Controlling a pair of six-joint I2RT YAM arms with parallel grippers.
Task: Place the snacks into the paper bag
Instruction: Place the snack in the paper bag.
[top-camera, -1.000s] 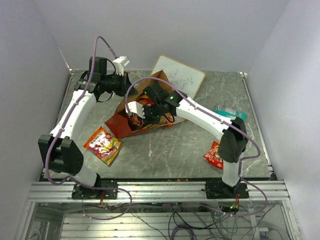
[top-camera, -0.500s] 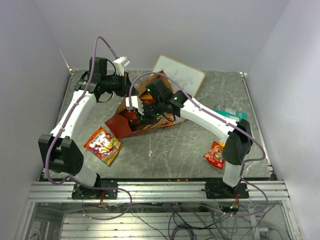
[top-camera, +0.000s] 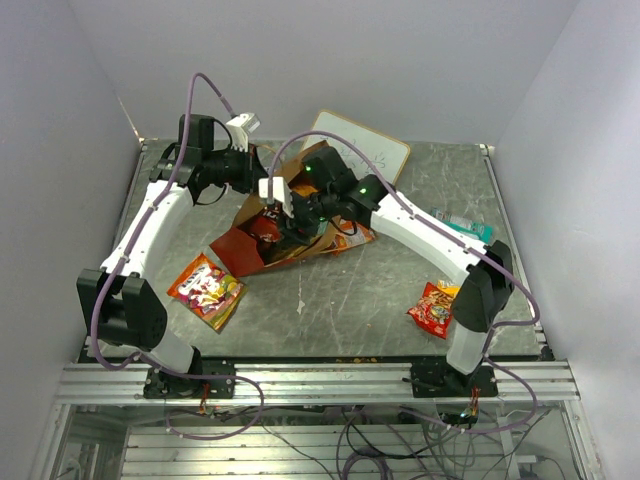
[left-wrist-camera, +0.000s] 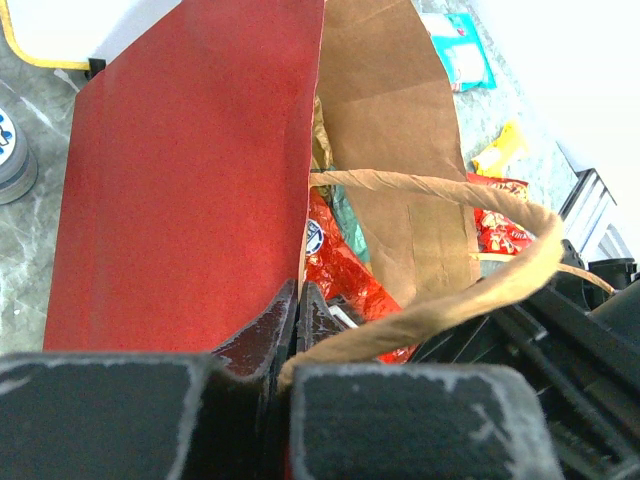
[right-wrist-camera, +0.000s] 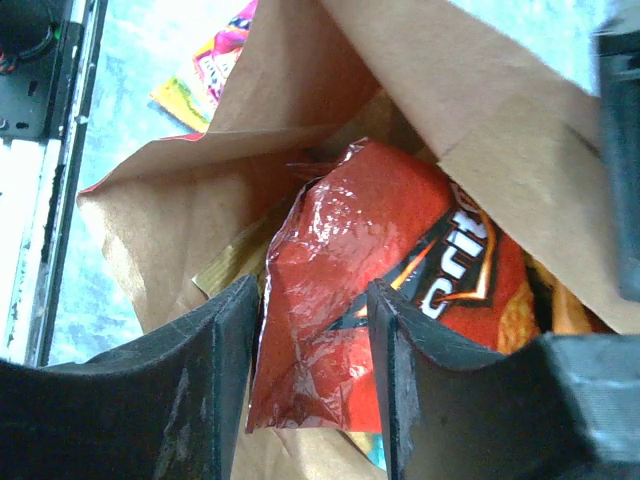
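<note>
The paper bag (top-camera: 238, 248) stands upright on the table (top-camera: 340, 310), left of centre and towards the far side, with its mouth open upward. The left tool (left-wrist-camera: 295, 300) is pinched tight on the bag's red wall at the rim, and one loop handle (left-wrist-camera: 450, 300) curls across just in front of it. The right tool (right-wrist-camera: 312, 290) reaches into the mouth with its fingers (right-wrist-camera: 225, 350) standing partly apart and gripping nothing. A red chip bag (right-wrist-camera: 400, 250) lies inside the bag just beyond them (its crinkled end shows in the gap), against the brown lining.

Other snacks lie out on the table: a red-and-yellow packet (top-camera: 207, 290) near left, a red packet (top-camera: 432, 308) near right beside the right arm, and a teal pack (top-camera: 460, 222) at the right. A white board (top-camera: 365, 150) lies at the far side behind the bag.
</note>
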